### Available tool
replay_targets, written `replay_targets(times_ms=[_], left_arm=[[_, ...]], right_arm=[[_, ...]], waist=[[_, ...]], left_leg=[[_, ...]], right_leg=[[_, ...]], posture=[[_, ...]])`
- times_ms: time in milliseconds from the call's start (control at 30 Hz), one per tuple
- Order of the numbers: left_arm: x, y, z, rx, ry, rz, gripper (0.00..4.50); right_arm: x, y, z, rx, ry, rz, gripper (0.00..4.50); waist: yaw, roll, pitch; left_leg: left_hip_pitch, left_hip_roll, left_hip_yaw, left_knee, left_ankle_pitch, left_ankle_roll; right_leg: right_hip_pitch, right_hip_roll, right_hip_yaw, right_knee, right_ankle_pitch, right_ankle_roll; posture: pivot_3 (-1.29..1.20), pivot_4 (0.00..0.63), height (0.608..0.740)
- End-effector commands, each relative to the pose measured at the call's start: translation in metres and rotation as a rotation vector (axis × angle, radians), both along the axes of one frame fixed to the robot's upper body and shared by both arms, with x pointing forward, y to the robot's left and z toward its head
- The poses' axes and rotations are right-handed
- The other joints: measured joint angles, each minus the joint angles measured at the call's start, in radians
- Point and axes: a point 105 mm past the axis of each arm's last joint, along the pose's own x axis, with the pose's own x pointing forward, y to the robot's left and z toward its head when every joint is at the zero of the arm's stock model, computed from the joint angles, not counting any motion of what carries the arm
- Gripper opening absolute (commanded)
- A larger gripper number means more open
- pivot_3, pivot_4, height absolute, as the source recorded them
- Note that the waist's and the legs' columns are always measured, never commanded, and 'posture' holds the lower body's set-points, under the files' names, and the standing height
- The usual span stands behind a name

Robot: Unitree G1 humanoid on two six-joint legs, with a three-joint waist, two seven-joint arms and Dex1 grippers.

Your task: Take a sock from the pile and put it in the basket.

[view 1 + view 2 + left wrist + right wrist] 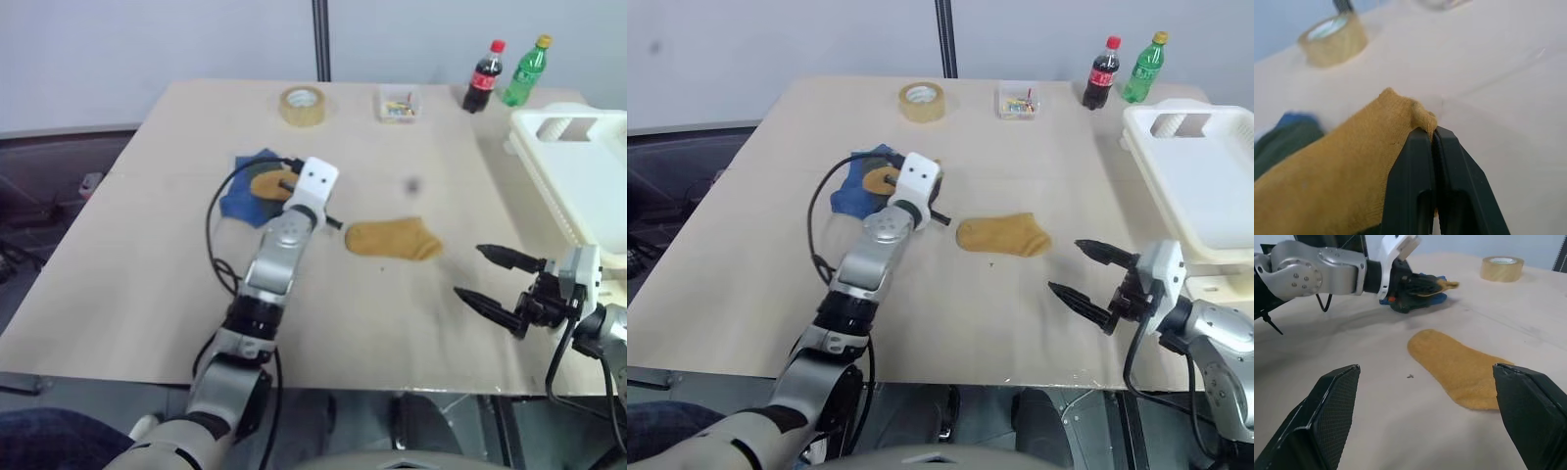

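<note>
I see the pile (253, 188) showing blue, dark grey-green and mustard yellow cloth. A lone sock (394, 239) on the pale beige table (147, 284) is plain mustard too. The basket (588, 176) is white, the tape roll (303, 106) tan, and the two bottles (far edge) are one dark with a red cap (483, 77), one green with a yellow cap (527, 71).

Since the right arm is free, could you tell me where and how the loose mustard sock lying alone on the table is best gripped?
Probably at the cuff end of the loose mustard sock, farthest from the pile, pinching straight down from above. It lies flat on the table, so side approaches find no edge. The right gripper stands open; the left gripper is shut on another mustard sock.
</note>
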Motion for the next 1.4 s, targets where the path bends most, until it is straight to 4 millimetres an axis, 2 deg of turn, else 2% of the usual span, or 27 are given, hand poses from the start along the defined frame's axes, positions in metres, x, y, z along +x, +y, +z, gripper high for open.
replay_targets(times_ms=[33,167,333,433,533,667,833,867,1000,1167,1233,1400], left_arm=[[0.001,-0.036,0.005,-0.053,0.022,-0.093,0.02],[0.002,-0.07,-0.005,-0.1,0.09,-0.134,0.02],[-0.01,-0.117,-0.003,-0.192,0.139,-0.224,0.02],[-0.014,-0.136,0.0,-0.232,0.149,-0.233,0.02],[-0.015,-0.145,0.002,-0.271,0.16,-0.221,0.02],[-0.017,-0.156,0.008,-0.343,0.165,-0.231,1.25],[-0.028,-0.168,0.031,-0.472,0.116,-0.345,3.62],[-0.031,-0.169,0.034,-0.491,0.113,-0.376,3.62],[-0.037,-0.16,0.035,-0.486,0.099,-0.427,3.62],[-0.046,-0.124,0.048,-0.466,0.022,-0.504,3.62],[-0.039,-0.102,0.046,-0.395,-0.008,-0.463,3.62],[0.002,-0.025,0.029,-0.25,-0.015,-0.186,3.62]], right_arm=[[0.0,0.001,0.006,0.003,-0.041,0.006,4.5],[0.001,0.0,0.006,0.002,-0.042,-0.001,4.5],[0.001,0.0,0.006,-0.002,-0.044,-0.009,4.5],[0.001,0.0,0.007,-0.003,-0.046,-0.013,4.5],[0.001,0.0,0.006,-0.003,-0.047,-0.015,4.5],[0.001,0.002,0.006,-0.003,-0.045,-0.014,4.5],[0.002,0.004,0.006,-0.001,-0.044,-0.01,4.5],[0.003,0.005,0.006,-0.001,-0.043,-0.009,4.5],[0.005,0.008,0.005,0.002,-0.041,-0.006,4.5],[0.01,0.009,0.005,0.005,-0.04,-0.016,4.5],[0.014,0.009,0.006,0.005,-0.05,-0.03,4.5],[0.035,0.016,0.008,-0.006,-0.08,-0.09,4.5]], waist=[[0.0,0.0,0.0],[-0.001,-0.001,0.0],[-0.002,-0.001,0.001],[-0.007,-0.001,0.001],[-0.004,-0.002,0.001],[-0.001,-0.002,0.001],[-0.001,-0.002,0.001],[-0.002,-0.002,0.002],[-0.002,-0.002,0.002],[-0.006,-0.001,0.001],[-0.007,-0.001,0.001],[-0.025,-0.001,0.001]], left_leg=[[0.0,0.0,0.0,0.0,0.0,0.0],[0.0,0.0,0.0,0.0,0.0,0.0],[0.0,0.0,0.0,0.0,0.0,0.0],[0.0,0.0,0.001,0.0,0.0,0.0],[0.0,0.0,0.0,0.0,0.0,0.0],[0.0,0.0,0.0,0.0,0.0,0.0],[0.0,0.0,0.0,0.0,0.0,0.0],[0.0,0.0,0.0,0.0,0.0,0.0],[0.0,0.0,0.0,0.0,0.0,0.0],[0.0,0.0,0.001,0.0,0.0,-0.001],[0.001,0.0,0.001,0.0,0.002,-0.004],[0.003,0.0,0.001,0.0,0.0,0.0]], right_leg=[[0.0,0.0,0.0,0.0,0.0,0.0],[0.0,0.0,0.0,0.0,0.0,0.0],[0.0,0.0,0.0,0.0,0.0,0.0],[0.0,0.0,0.001,0.0,0.0,0.0],[0.0,0.0,0.001,0.001,0.0,0.0],[0.0,0.0,0.001,0.0,0.0,0.0],[0.0,0.0,0.001,0.0,0.0,0.0],[0.0,0.0,0.001,0.0,0.0,0.0],[0.0,0.0,0.001,0.0,0.0,0.0],[0.0,0.0,0.001,0.0,0.0,0.0],[0.0,0.001,0.002,0.0,0.0,0.0],[0.0,0.001,0.002,0.003,0.0,0.0]], posture=[[0.0,0.15,0.738],[0.0,0.15,0.738],[0.0,0.15,0.738],[0.0,0.15,0.738],[0.0,0.15,0.738],[0.0,0.15,0.738],[0.0,0.15,0.738],[0.0,0.15,0.738],[0.0,0.15,0.738],[0.0,0.15,0.738],[0.0,0.15,0.738],[0.0,0.15,0.738]])
